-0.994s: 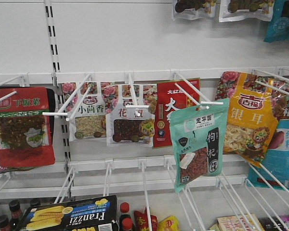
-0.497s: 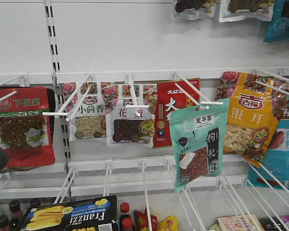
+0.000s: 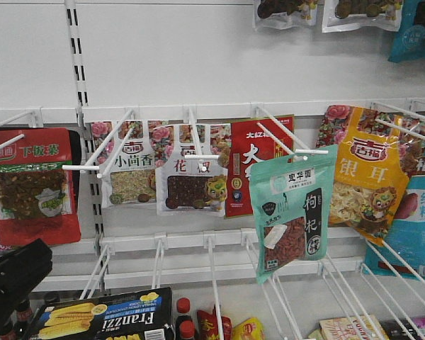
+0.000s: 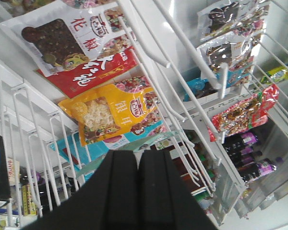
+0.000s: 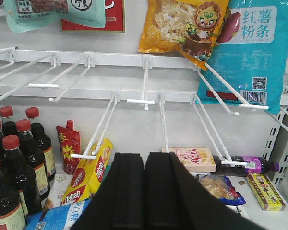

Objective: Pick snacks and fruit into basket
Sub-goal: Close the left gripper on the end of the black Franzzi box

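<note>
— We find the front view bright and even, with only soft grey shadows just below the hooks (image 3: 196, 139).
— We agree, though the black arm (image 3: 14, 280) at eight o'clock is blurred. In the left wrist view the back panel (image 4: 182, 19) glares white at one o'clock. The left end effector (image 4: 138, 158) and the right end effector (image 5: 145, 158) read as featureless black at six o'clock.

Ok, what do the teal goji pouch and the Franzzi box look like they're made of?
Teal goji pouch: likely soft plastic film, matte, with a clear window showing the berries. Franzzi box: apparently printed cardboard, judging by its flat faces and straight edges.
</note>
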